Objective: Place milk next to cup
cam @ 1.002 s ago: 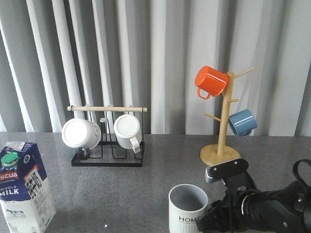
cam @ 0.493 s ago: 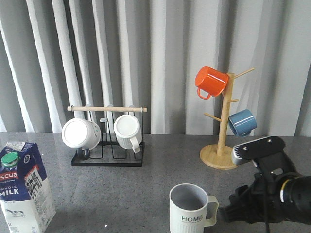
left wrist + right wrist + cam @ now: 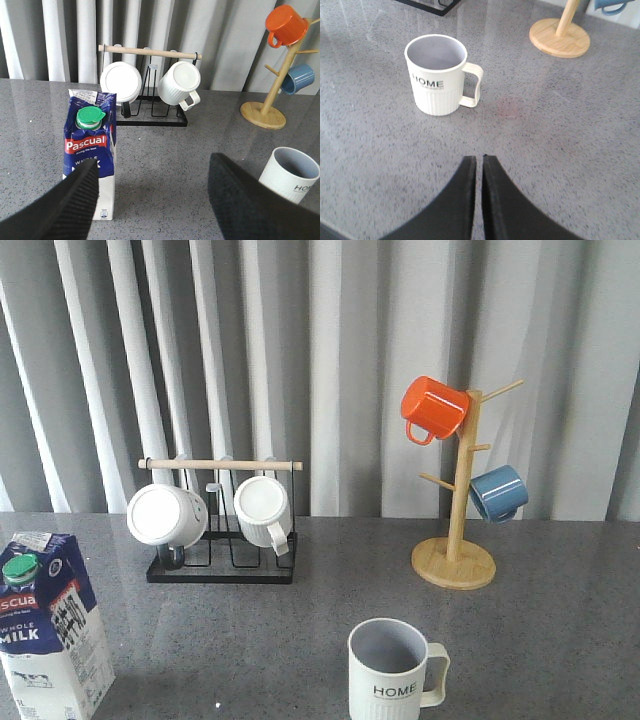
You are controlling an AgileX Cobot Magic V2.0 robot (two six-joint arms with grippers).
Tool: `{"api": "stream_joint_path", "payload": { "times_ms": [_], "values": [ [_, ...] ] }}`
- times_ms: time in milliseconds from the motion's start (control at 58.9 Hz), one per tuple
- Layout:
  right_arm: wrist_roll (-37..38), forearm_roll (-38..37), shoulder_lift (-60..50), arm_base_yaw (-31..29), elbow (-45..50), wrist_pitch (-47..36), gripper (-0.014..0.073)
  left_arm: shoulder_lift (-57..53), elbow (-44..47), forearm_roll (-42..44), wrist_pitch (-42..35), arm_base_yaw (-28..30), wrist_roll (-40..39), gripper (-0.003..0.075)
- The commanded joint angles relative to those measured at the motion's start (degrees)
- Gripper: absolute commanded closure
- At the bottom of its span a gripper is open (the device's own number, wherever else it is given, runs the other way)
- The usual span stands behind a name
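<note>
The speckled dark grey stone-look tabletop (image 3: pixel 330 590) fills the lower half of the front view, with pale grey pleated curtains (image 3: pixel 330 360) hanging behind it across the upper half.

At the lower left edge of that frame stands the milk (image 3: pixel 45 625), a tall blue and white gable-top carton with a green round cap and a red band, upright on the table. It is well apart from the cup (image 3: pixel 392 673), a pale grey-white ribbed mug with a grey inside and "HOME" in black, which sits upright at lower centre with its handle toward the right of the frame.

Right of centre rises a light wooden mug tree (image 3: pixel 456 530) on a round base, carrying an orange mug (image 3: pixel 433 408) near its top and a blue mug (image 3: pixel 498 492) lower on the right side. Left of centre is a black wire rack (image 3: pixel 222 555) with a wooden top rail, holding two plain white mugs (image 3: pixel 265 512) on their sides.

Neither arm appears in the front view. In the left wrist view, the left gripper (image 3: pixel 155 200) has its dark fingers spread wide, with the carton beyond one finger and nothing between them. In the right wrist view, the right gripper (image 3: pixel 475 172) has its fingers pressed almost together, holding nothing, with the cup beyond the tips.
</note>
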Motion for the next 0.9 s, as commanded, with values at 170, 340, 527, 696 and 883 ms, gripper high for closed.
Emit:
{"api": "stream_joint_path", "payload": {
  "times_ms": [170,340,527,696,883],
  "values": [
    [-2.30,0.28,-15.42,0.16,10.69,-2.97,0.0603,0.47,-2.02,-0.80,-2.67,0.12,-0.06,0.0255],
    [-2.07,0.55,-17.48,0.16,14.94,-3.03,0.0601,2.24,-5.16,-1.00,-2.83,0.12,-0.51,0.0244],
    [-2.13,0.70,-17.48,0.16,16.34,-3.21,0.0599,9.80,-18.29,-0.72,4.77,0.12,1.25,0.0178],
    [-2.13,0.70,-17.48,0.16,16.34,-3.21,0.0599,18.60,-32.85,2.81,14.33,0.12,1.71,0.0150],
    [-2.13,0.70,-17.48,0.16,16.34,-3.21,0.0599,30.08,-47.94,7.76,25.80,0.12,1.33,0.0150]
  ]
}}
